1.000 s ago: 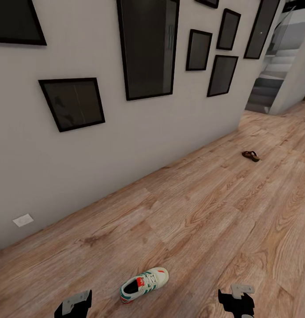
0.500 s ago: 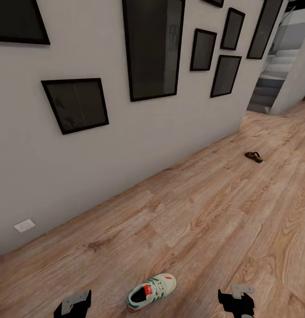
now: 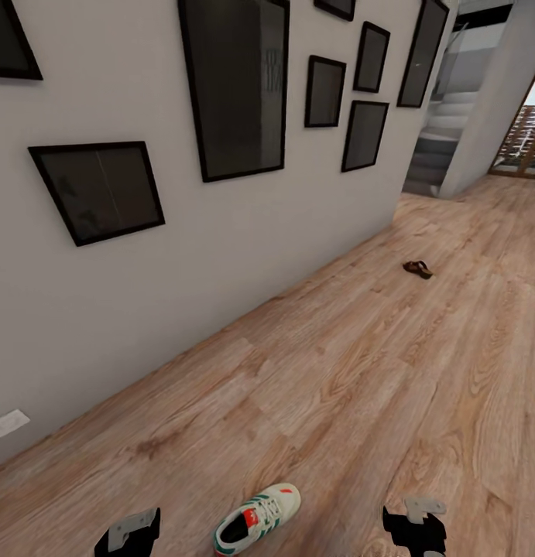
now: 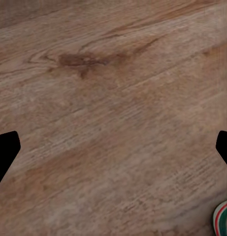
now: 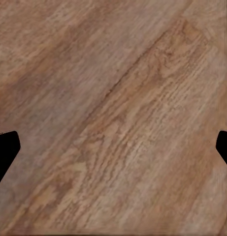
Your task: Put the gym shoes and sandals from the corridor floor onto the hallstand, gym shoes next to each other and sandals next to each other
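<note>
A cream-white sneaker with green stripes (image 3: pixel 255 518) lies on the brown wood floor (image 3: pixel 375 371), between both wide-open, empty claws. A brown sandal (image 3: pixel 417 268) lies far off. Lower the left claw (image 3: pixel 130 534) gently over the sneaker's middle.

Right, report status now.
Left gripper and right gripper open, empty. Gym shoe on floor between them. Sandal far ahead. Path unobstructed.
</note>
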You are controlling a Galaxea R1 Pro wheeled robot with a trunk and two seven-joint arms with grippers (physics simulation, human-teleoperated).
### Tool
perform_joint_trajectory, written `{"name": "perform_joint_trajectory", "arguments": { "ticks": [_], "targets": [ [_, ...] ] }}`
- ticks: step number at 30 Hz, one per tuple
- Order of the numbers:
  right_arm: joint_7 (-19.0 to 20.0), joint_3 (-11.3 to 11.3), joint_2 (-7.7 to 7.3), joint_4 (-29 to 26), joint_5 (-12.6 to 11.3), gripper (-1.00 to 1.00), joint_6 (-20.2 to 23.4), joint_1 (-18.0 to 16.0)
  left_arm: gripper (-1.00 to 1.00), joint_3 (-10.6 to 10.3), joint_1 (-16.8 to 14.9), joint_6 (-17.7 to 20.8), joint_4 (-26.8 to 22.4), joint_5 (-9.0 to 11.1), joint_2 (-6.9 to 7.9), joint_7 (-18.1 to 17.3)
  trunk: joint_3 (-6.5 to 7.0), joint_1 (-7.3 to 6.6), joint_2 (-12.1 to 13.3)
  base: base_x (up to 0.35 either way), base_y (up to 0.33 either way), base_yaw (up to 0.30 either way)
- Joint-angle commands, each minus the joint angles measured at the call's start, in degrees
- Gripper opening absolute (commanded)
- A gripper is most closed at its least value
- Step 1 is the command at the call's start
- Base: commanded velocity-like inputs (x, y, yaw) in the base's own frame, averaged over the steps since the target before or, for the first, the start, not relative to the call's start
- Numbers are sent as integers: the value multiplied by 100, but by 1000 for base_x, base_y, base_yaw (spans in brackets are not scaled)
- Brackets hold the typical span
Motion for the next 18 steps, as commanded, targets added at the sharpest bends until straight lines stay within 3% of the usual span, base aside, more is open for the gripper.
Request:
{"name": "perform_joint_trajectory", "arguments": {
  "ticks": [1,7,18],
  "targets": [
    [-18,-45,1,8,60,100,-17,-5,100,2,-1,-16,2,19,0,-5,-1,-1,-2,2,3,-231],
    [-18,-45,1,8,60,100,-17,-5,100,2,-1,-16,2,19,0,-3,14,-1,-2,1,1,-149],
    [-18,-45,1,6,57,100,-17,-5,100,2,-1,-16,-7,19,0,-4,17,-1,-2,0,0,-17]
  ]
}}
